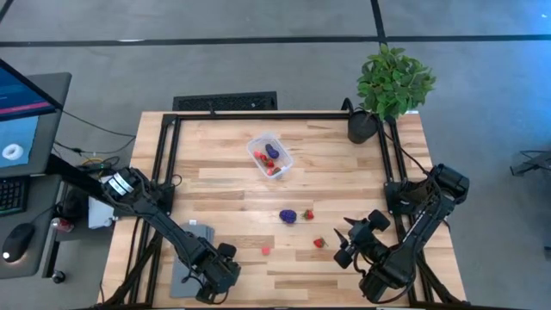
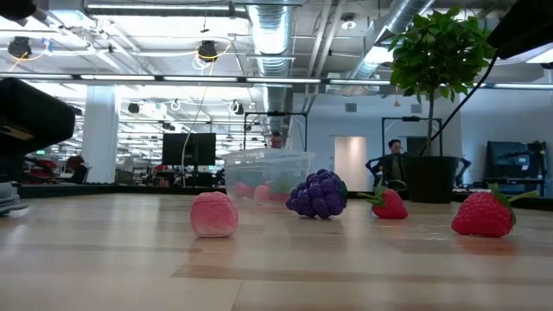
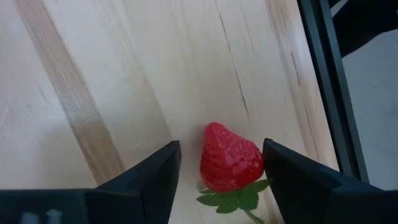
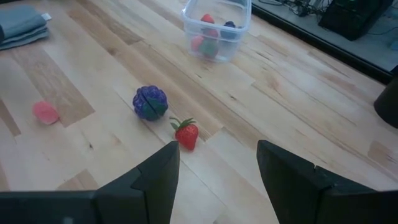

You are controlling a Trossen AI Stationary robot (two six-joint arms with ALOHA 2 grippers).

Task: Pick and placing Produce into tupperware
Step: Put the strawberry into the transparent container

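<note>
The clear tupperware (image 1: 270,155) (image 4: 217,25) (image 2: 268,173) stands mid-table with several produce pieces inside. On the wood near it lie a purple grape cluster (image 1: 287,216) (image 4: 150,102) (image 2: 317,193), two strawberries (image 1: 308,214) (image 1: 319,243) and a pink piece (image 1: 266,251) (image 4: 45,112). My left gripper (image 1: 215,277) (image 3: 221,171) is low at the table's near left edge, open, its fingers on either side of a third strawberry (image 3: 229,158) lying on the table. My right gripper (image 1: 349,237) (image 4: 217,168) hovers open near the right strawberries.
A potted plant (image 1: 392,86) stands at the far right corner. A folded grey cloth (image 1: 191,254) lies beside the left arm, near the table's near edge. A black frame rail (image 3: 329,93) runs close to the left gripper. Bare wood lies between the loose produce and the tupperware.
</note>
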